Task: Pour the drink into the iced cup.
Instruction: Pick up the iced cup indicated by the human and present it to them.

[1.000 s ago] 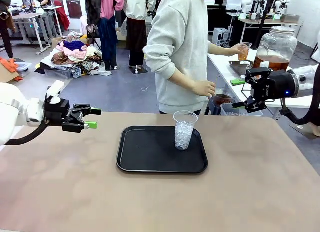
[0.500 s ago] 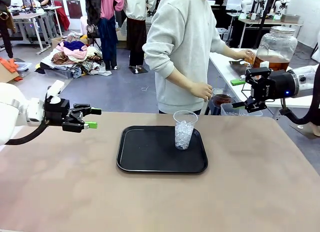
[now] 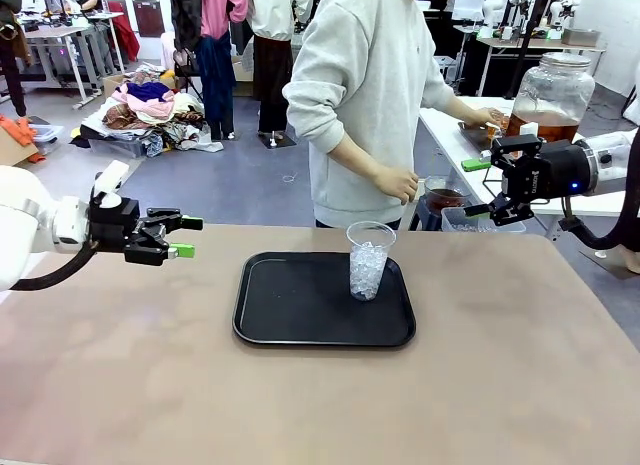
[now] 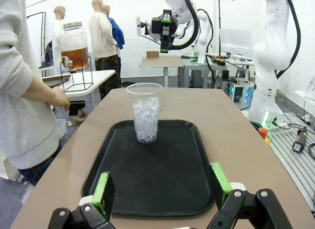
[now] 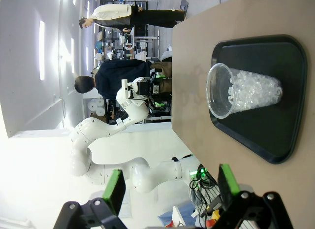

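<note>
We start with the table (image 3: 520, 365), which carries a black tray (image 3: 290, 305) in its middle. The person (image 3: 365, 95) stands at the far edge, turned toward a side table on our right. One hand (image 3: 486, 116) reaches to the foot of a big glass jar (image 3: 552, 85) there. The drink (image 3: 546, 127), amber-brown, sits in the lower part of that jar, off our table. That hand holds a smaller cup of it.

The iced cup (image 3: 368, 260) stands upright, mouth up, on the far right part of the tray, between our two arms. Its long axis runs straight up, so any pour has to come from above its rim.

The right claw (image 3: 480, 188) hangs wide and empty high over the right part of the table, well short of the jar, with the cup to its left and lower. The left claw (image 3: 187, 236) is wide and empty too, well apart from the tray's left edge and aimed at it. We judge the right arm nearer both the drink and the cup, so a handover would suit that side.
</note>
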`<state>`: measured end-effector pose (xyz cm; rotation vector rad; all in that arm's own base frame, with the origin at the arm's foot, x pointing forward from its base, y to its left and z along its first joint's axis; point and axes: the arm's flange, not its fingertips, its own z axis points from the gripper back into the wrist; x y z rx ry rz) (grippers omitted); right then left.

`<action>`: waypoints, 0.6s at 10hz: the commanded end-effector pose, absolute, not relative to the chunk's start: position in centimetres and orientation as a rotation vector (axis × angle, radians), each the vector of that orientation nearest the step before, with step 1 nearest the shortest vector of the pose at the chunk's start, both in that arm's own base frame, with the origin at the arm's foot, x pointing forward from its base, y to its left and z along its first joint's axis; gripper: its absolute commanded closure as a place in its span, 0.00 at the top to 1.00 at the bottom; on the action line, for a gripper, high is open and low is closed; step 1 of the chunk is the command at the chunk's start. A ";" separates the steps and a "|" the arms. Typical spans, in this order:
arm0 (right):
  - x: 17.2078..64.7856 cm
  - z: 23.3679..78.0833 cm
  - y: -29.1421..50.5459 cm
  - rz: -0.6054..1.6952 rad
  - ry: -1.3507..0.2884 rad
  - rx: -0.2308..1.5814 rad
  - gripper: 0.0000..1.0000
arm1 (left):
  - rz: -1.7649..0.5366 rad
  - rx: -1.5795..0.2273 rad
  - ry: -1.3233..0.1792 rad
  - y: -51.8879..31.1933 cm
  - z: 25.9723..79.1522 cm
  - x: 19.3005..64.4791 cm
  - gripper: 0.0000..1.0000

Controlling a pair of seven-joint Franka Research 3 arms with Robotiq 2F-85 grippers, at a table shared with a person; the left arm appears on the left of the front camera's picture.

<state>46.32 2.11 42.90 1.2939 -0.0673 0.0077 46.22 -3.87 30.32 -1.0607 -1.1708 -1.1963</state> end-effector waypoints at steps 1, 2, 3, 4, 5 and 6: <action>46.3 43.0 2.2 0.010 -0.068 1.297 1.00 | -1.193 -1.065 -1.177 -4.0 30.5 46.3 1.00; 46.3 43.0 2.2 0.010 -0.068 1.297 1.00 | -1.193 -1.065 -1.177 -4.0 30.5 46.3 1.00; 46.3 43.0 2.2 0.010 -0.068 1.297 1.00 | -1.193 -1.065 -1.177 -4.0 30.5 46.3 1.00; 46.3 43.0 2.2 0.010 -0.068 1.297 1.00 | -1.193 -1.065 -1.177 -4.0 30.5 46.3 1.00; 46.3 43.0 2.2 0.010 -0.068 1.297 1.00 | -1.193 -1.065 -1.177 -4.0 30.5 46.3 1.00; 46.3 43.0 2.2 0.010 -0.068 1.297 1.00 | -1.193 -1.065 -1.177 -4.0 30.5 46.3 1.00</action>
